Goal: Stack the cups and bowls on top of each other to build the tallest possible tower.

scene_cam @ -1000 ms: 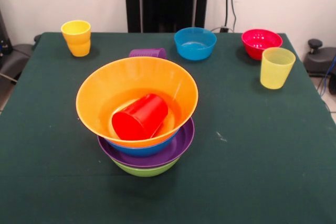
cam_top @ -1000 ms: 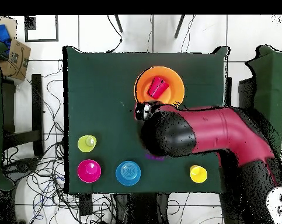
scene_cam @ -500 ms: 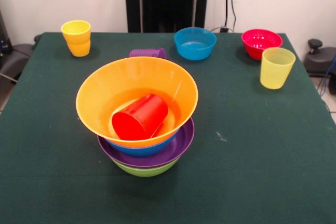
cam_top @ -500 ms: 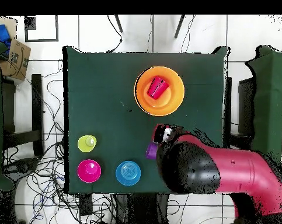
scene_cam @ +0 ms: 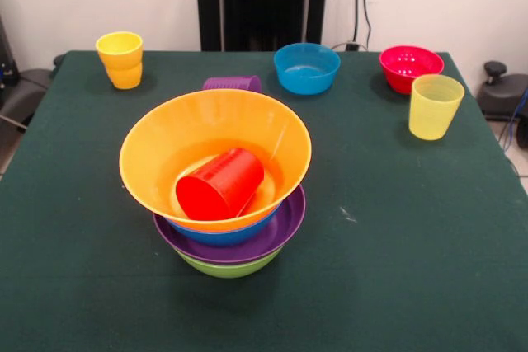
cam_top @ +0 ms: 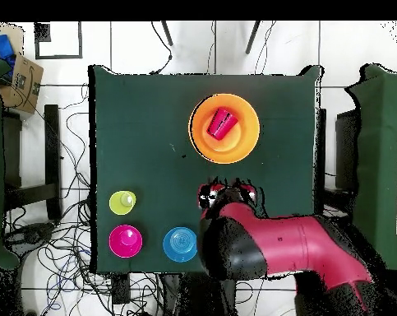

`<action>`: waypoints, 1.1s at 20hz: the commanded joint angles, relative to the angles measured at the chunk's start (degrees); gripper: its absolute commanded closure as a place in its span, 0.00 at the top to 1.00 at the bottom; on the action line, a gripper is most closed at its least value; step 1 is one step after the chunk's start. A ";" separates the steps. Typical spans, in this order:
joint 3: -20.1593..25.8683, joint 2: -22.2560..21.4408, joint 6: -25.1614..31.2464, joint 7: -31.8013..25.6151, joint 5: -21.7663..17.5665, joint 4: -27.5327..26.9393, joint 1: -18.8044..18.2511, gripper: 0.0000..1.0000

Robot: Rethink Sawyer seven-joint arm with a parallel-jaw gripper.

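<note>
Green felt covers the rectangular table (scene_cam: 429, 269), which fills most of the front view. Red and black, the one robot arm (cam_top: 292, 251) reaches in from the lower right of the overhead view; its gripper (cam_top: 226, 196) sits at the arm's upper tip, below the pile, and whether it is open or closed I cannot tell.

At centre left of the front view stands the tower (scene_cam: 227, 232) of four large glossy plastic bowls: a green one (scene_cam: 231, 269) at the bottom, then purple (scene_cam: 280, 232), then blue (scene_cam: 223, 232), and the wide orange bowl (scene_cam: 165, 142) on top. One red plastic cup (scene_cam: 219, 183) lies on its side inside the orange bowl.

Two small bowls stand apart along the top of the front view: a translucent blue bowl (scene_cam: 306, 68) at centre and a red-pink bowl (scene_cam: 410, 67) at upper right.

Three more cups stand off the pile: a pale yellow tumbler (scene_cam: 434, 105) near the red-pink bowl, an orange-yellow tumbler (scene_cam: 121, 59) at upper left, and a translucent purple cup (scene_cam: 232, 83) showing just behind the orange bowl's rim.
</note>
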 commanded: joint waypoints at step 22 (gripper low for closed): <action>-42.55 31.06 -34.24 7.09 -16.06 -0.02 23.86 1.00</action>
